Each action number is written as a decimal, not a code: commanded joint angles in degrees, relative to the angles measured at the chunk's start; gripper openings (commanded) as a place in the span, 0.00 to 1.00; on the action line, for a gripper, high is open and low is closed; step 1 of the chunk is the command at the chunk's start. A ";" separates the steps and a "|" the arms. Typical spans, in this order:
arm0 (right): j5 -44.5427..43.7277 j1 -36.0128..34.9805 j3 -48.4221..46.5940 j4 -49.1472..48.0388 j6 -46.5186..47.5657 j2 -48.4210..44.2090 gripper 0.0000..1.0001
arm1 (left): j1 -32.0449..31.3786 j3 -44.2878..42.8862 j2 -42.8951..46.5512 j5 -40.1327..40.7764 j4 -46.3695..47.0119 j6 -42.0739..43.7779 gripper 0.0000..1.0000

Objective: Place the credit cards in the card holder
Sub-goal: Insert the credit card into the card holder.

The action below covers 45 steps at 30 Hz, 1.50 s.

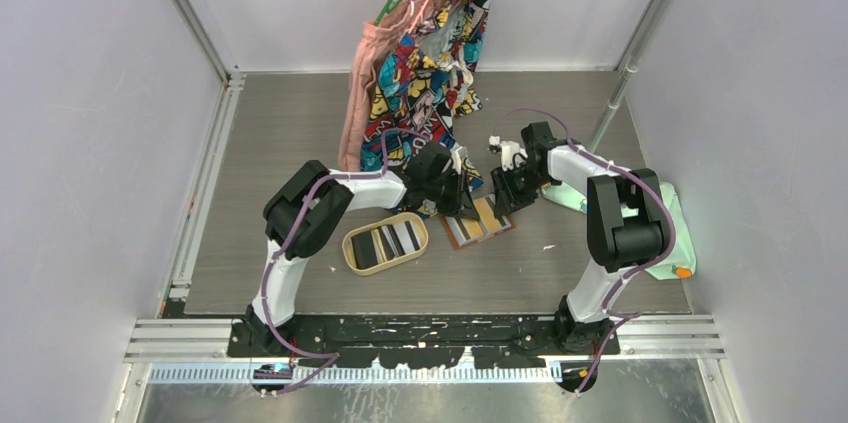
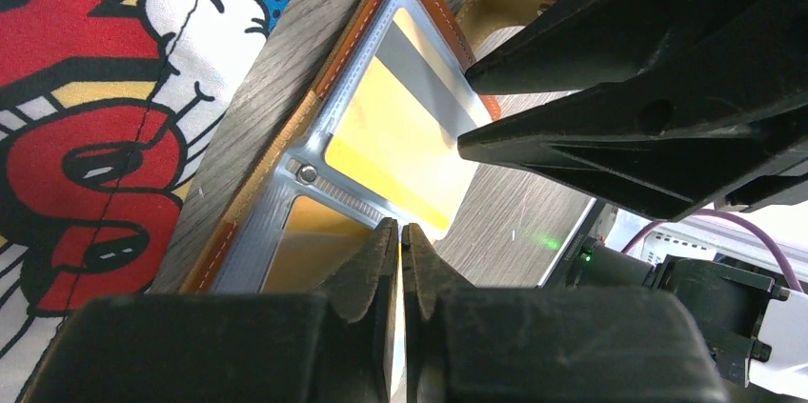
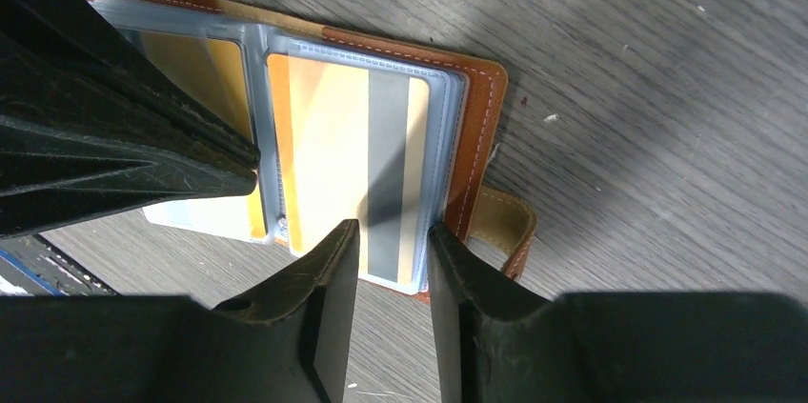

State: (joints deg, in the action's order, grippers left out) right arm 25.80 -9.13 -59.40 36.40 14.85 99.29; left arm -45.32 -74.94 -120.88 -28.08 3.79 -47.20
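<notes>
Brown, yellow and grey
The card holder (image 3: pixel 481 108) was orange-brown with pale stitches, the card (image 3: pixel 329 155) yellow with a grey stripe, the worktop (image 3: pixel 648 70) streaky grey.

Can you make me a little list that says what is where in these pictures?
holder: tan-brown leather card holder, lying open on the grey wood-look table
inside it: yellow plastic card with a grey stripe, in a clear pocket
left hand: shut, at the card holder's edge
right hand: open, over the yellow card's end
tray: oval light-wood tray holding black and striped cards
behind: comic-print cloth, hanging
</notes>
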 commanded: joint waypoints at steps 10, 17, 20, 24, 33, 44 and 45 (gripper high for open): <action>9.56 1.92 -2.54 2.41 0.23 0.35 0.27 | 0.04 -2.16 -1.23 0.23 -1.62 1.67 0.07; 18.28 5.14 -2.86 3.84 -0.84 0.73 0.24 | 0.05 -2.24 -1.23 0.04 -1.59 1.67 0.07; 21.24 6.24 -3.29 4.64 -1.18 1.91 0.23 | 0.03 -1.87 -0.93 -0.35 -1.00 1.44 0.07; 24.73 7.13 -4.09 6.06 -1.49 4.09 0.23 | 0.06 -0.81 -0.18 -1.18 0.78 0.96 0.08; 29.56 7.68 -5.01 7.96 -1.76 6.64 0.28 | 0.22 1.32 1.06 -2.50 4.94 -0.58 0.18; 32.46 7.67 -5.03 7.73 -3.34 8.66 0.33 | 1.09 6.78 5.44 -1.70 11.56 -1.88 0.30; 32.97 7.70 -4.98 7.58 -3.65 8.77 0.33 | 1.15 7.12 5.74 -1.62 12.22 -1.99 0.30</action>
State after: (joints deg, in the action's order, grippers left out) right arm 54.50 -1.28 -62.72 43.79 12.62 107.53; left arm -44.58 -69.17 -119.07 -30.41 10.76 -48.88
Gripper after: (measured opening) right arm 0.329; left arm 0.294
